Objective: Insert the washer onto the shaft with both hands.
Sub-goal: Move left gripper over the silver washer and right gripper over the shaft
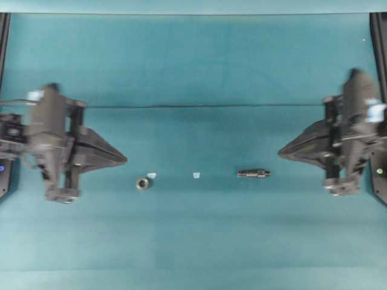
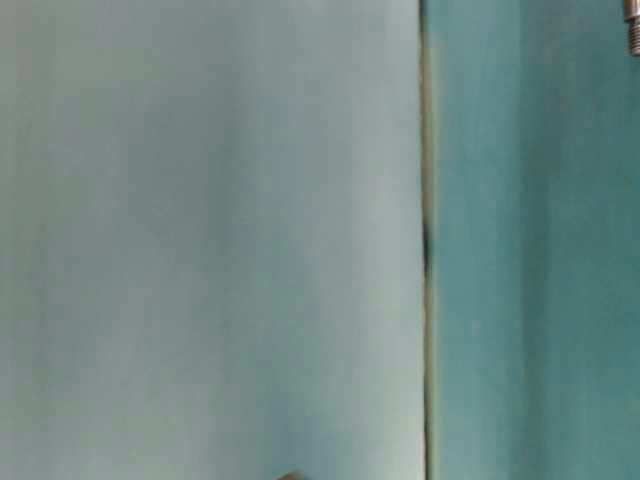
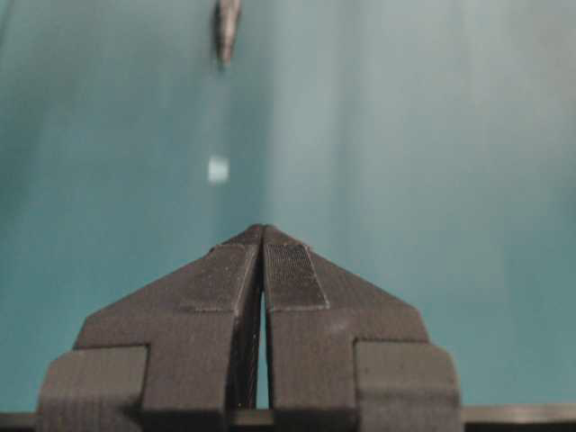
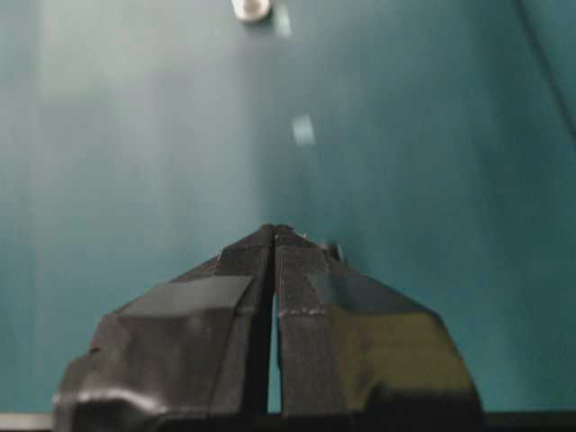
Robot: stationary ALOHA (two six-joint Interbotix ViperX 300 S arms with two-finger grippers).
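While both arms hang low at the outer edges of the overhead view, their pointed tips face each other across the teal worktop (image 1: 193,241). The left claw (image 1: 124,160) sits at the left middle of the frame, its jaws pressed together to a sharp point with nothing between them; its own wrist view shows only a hairline seam. The right claw (image 1: 281,152) mirrors it at the right middle, likewise pinched tight and empty. Each arm carries a small pale blue tape tag on its upper body, and I can make out no writing on either; both arms look blurred, so fine detail is doubtful.

The washer (image 1: 143,183) lies flat on the worktop at lower centre-left, near the left claw's tip but apart from it. A pale tape scrap (image 1: 152,175) sits just beside it, up and to the right, and a second scrap (image 1: 196,175) lies near the middle of the frame. The shaft (image 1: 254,173) lies on its side at centre-right, lengthwise left to right, well apart from the washer and short of the right claw.

The table-level view shows mostly blurred teal surfaces.
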